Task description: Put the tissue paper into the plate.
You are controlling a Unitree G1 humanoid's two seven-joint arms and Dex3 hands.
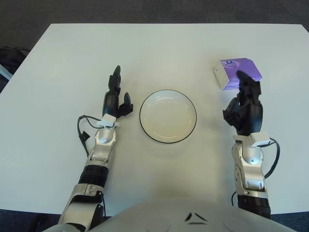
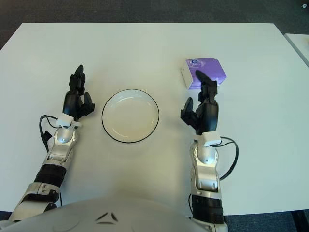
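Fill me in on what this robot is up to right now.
The robot is going for the purple tissue pack at the far right of the white table. Its right hand is just short of the pack, fingers spread, holding nothing yet. The plate in the middle has nothing in it. The left hand shows idle to the left of the plate.

Head stereo pair, looking forward-down at table [image 1: 154, 48]; views overlap almost entirely.
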